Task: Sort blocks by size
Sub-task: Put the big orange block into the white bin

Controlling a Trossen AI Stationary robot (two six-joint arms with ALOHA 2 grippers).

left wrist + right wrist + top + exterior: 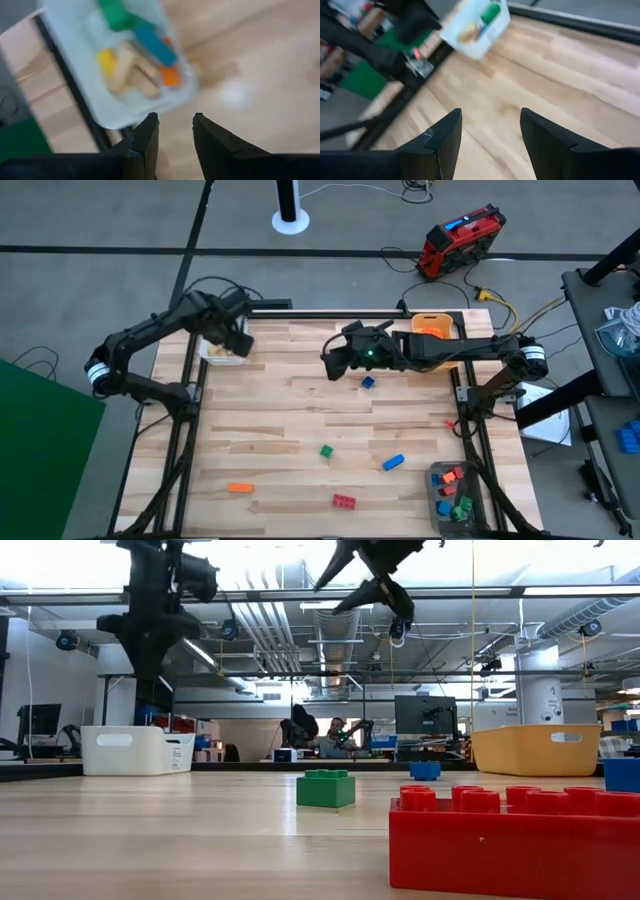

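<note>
The left end effector (232, 338) hangs over the white bin (222, 352) at the upper left edge of the desk (300, 430), its fingers (147, 140) a narrow gap apart and holding nothing. The right end effector (333, 360) sits above the upper middle of the desk, fingers (445, 137) spread wide and empty, with bare wood under it. A small blue block (368, 382) lies just below and right of it.

The middle of the desk is open. Loose blocks lie toward the lower part of the high view: a green one (326, 450), a longer blue one (393, 463), an orange one (239, 488) near the lower left edge, and a red one (344, 501) at the bottom. The grey bin (455, 492) at the lower right corner holds red, blue and green blocks. The orange-yellow bin (432, 326) stands at the upper right edge, partly under the right arm.

The left wrist view best shows the white bin's contents (135, 55): green, blue, yellow, orange and beige pieces. The low view sets the red block (510, 840) closest and large, the green block (326, 788) behind it, and both arms high above the surface.
</note>
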